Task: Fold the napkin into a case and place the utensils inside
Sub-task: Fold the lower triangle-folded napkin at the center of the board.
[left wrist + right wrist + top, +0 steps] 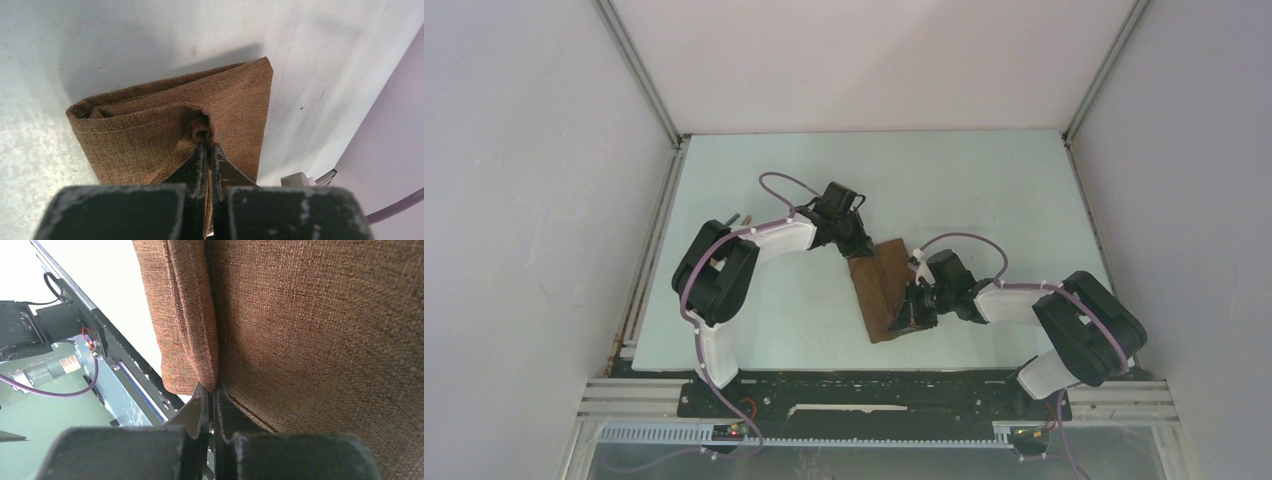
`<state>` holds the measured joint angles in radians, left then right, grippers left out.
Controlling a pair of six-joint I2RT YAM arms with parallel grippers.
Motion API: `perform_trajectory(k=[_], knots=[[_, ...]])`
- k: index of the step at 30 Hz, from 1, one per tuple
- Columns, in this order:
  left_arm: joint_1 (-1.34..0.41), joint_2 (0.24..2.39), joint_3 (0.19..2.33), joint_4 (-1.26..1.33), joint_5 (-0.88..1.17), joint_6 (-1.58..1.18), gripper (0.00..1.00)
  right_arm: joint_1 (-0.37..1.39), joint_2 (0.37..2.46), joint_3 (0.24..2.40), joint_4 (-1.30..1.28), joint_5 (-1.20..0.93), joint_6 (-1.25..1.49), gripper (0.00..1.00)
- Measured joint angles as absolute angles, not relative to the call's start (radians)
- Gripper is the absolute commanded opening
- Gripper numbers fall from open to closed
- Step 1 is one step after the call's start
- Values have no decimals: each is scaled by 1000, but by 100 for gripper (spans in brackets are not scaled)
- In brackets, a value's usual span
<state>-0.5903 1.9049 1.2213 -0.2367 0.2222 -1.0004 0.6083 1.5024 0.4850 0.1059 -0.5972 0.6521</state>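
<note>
The dark brown napkin [884,290] lies folded into a narrow strip on the pale table, running from far to near. My left gripper [862,250] is at its far end. In the left wrist view the left gripper [205,147] is shut on a pinched fold of the napkin [150,130]. My right gripper [912,318] is at the near end. In the right wrist view the right gripper [211,390] is shut on the hemmed edge of the napkin [310,315]. Two slim pieces peek out behind the left arm, perhaps utensils. The fork and knife are otherwise hidden.
White walls [544,200] close in the table [984,190] on the left, right and back. A black metal rail [874,395] with cables runs along the near edge; it also shows in the right wrist view [125,375], just beyond the napkin's near end.
</note>
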Motion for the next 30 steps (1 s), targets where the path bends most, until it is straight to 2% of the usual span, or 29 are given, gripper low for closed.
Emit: perform_trajectory(k=[13, 15, 18, 23, 30], knots=[[-603, 1947, 1244, -233, 229, -992, 0, 607, 1493, 485, 89, -585, 650, 2], [-604, 1966, 1253, -230, 235, -991, 0, 607, 1492, 485, 87, -584, 650, 12], [-604, 1984, 1253, -227, 243, -986, 0, 605, 1464, 485, 46, -570, 645, 36], [-604, 2003, 1253, -207, 265, -986, 0, 603, 1347, 502, -123, -509, 584, 59], [-604, 2004, 1253, -200, 267, -986, 0, 603, 1243, 579, -250, -438, 522, 67]])
